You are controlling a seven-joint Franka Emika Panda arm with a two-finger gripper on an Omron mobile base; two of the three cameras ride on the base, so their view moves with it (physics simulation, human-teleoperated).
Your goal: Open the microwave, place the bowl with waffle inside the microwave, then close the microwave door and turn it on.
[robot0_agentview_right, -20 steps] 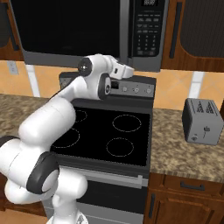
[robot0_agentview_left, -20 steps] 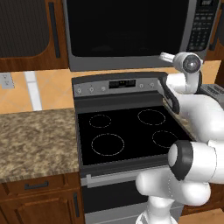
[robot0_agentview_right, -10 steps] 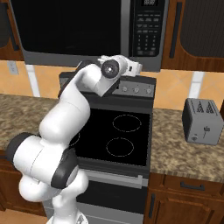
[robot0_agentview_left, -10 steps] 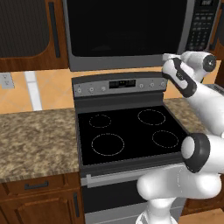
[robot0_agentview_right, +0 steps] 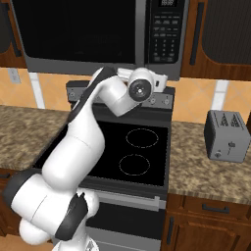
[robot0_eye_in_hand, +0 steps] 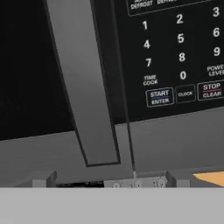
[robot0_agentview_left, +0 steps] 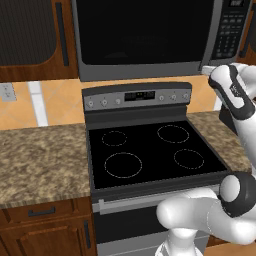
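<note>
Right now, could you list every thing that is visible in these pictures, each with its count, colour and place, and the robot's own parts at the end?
microwave: one, dark grey and black, mounted above the stove.
microwave door: one, black glass, closed.
door handle: one, dark grey vertical bar, beside the keypad.
button panel: one, black with white digits, right side of the microwave.
stove: one, black glass top with four rings, grey control strip behind.
toaster: one, grey, on the counter right of the stove.
counter: brown speckled stone, both sides of the stove.
cabinets: brown wood, above and below.
wall outlet: one, pale, left wall.
arm: one, white, raised toward the microwave's lower right.
</note>
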